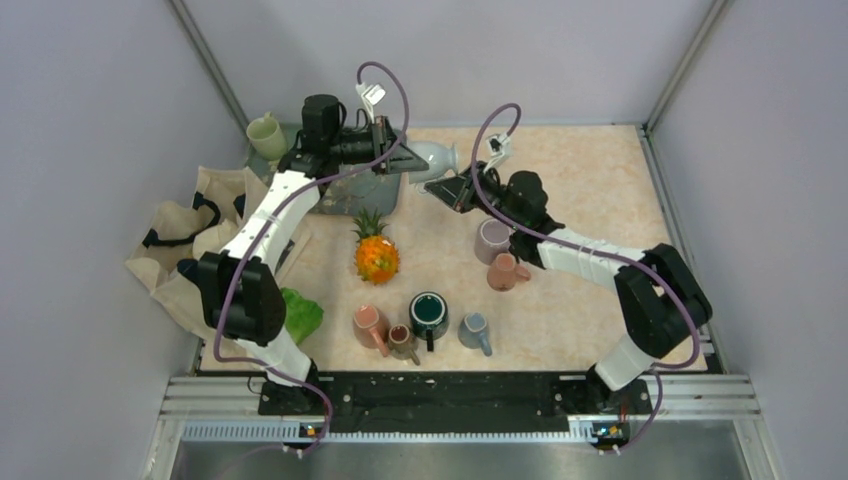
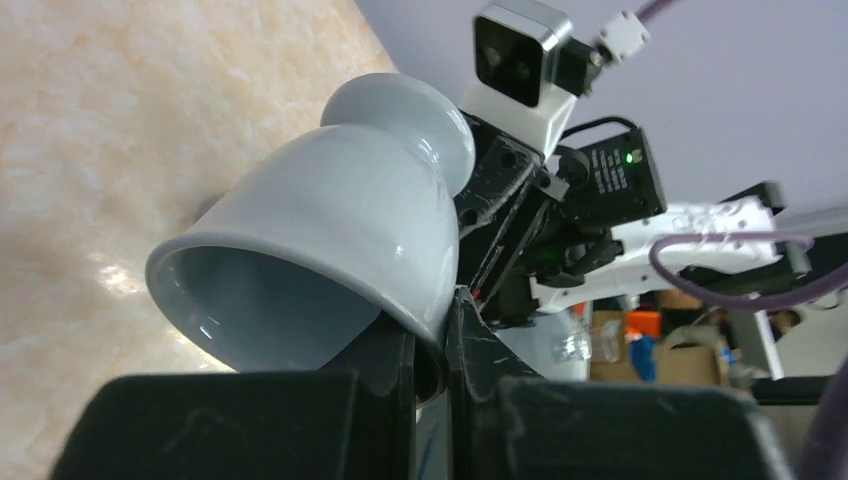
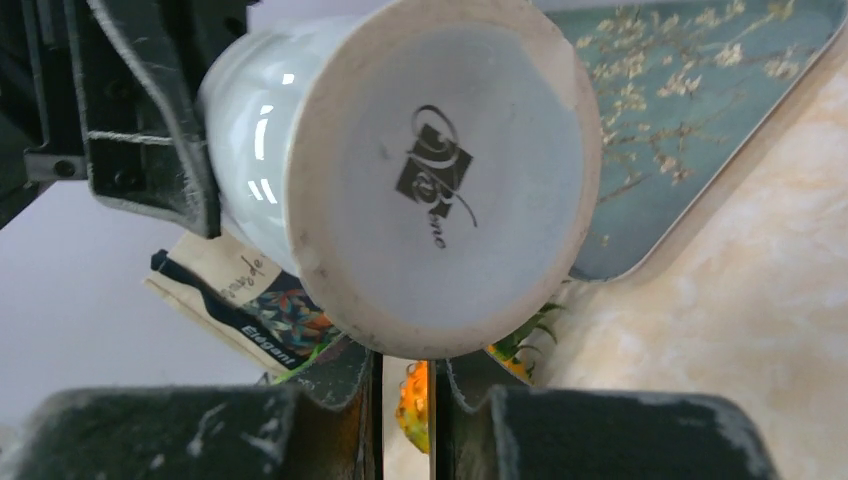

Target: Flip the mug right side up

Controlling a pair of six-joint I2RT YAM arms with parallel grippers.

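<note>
My left pincer (image 2: 432, 342) is gripping the mug (image 2: 340, 220) by its rim, tipped sideways; my right pincer (image 3: 405, 372) is closed on its handle.

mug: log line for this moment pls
mug | held on its side | left gripper shut on rim | right gripper shut on handle
</note>
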